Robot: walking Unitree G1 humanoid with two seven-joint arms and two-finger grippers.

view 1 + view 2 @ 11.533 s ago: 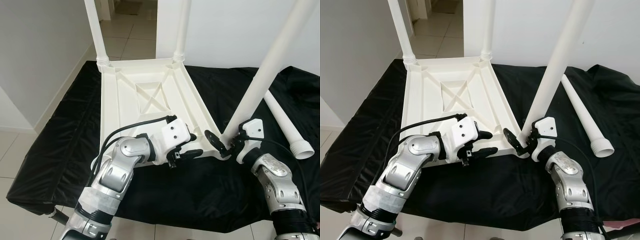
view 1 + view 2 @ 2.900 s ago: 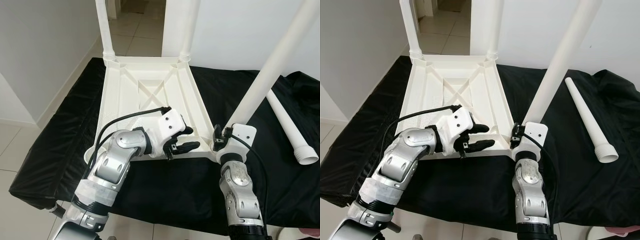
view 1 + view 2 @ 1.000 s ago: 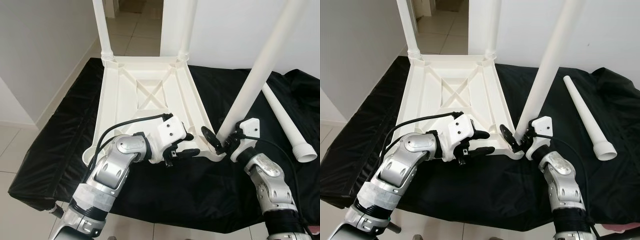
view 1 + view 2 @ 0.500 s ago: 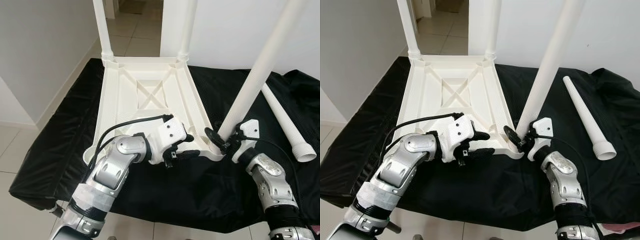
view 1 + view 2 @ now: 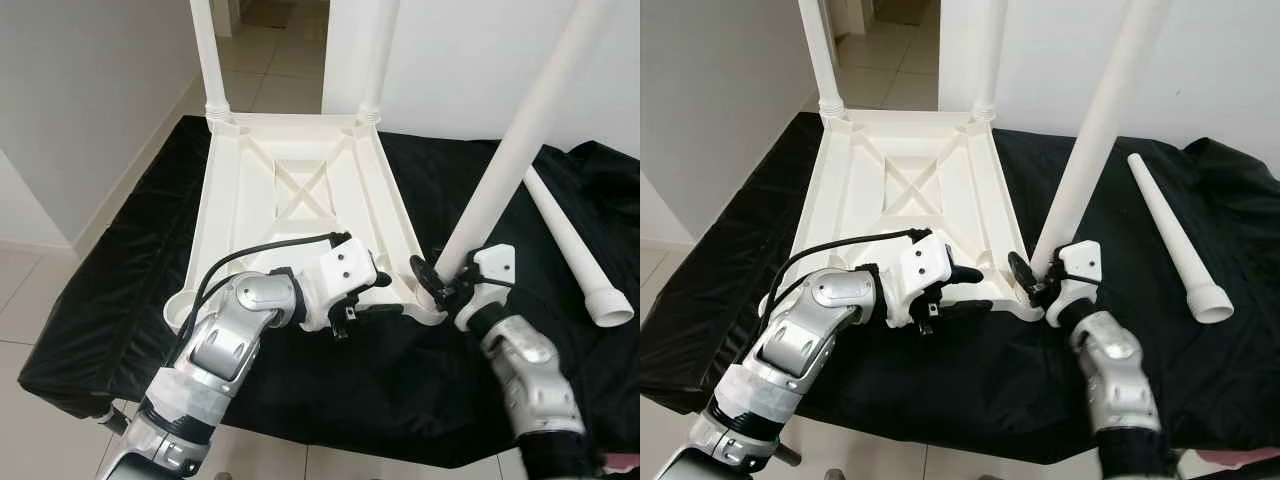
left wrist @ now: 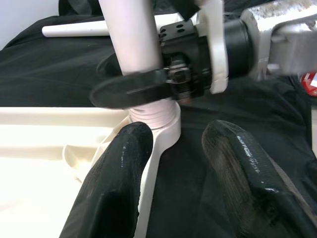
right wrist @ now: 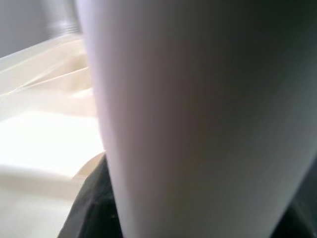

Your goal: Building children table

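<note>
my right gripper [image 5: 437,281] clamps the third leg [image 5: 505,155] just above the tabletop [image 5: 290,200] corner socket, leg leaning off vertical; left gripper [image 5: 372,297], fingers apart, braces the tabletop's near rim.

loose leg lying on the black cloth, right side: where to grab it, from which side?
Grip the loose leg mid-shaft, coming straight down from above with fingers across its axis. It lies flat on the black cloth, apart from the tabletop, so the top is free. The shaft tapers and the near end flares into a ribbed collar, so mid-length looks the steadiest hold.
</note>
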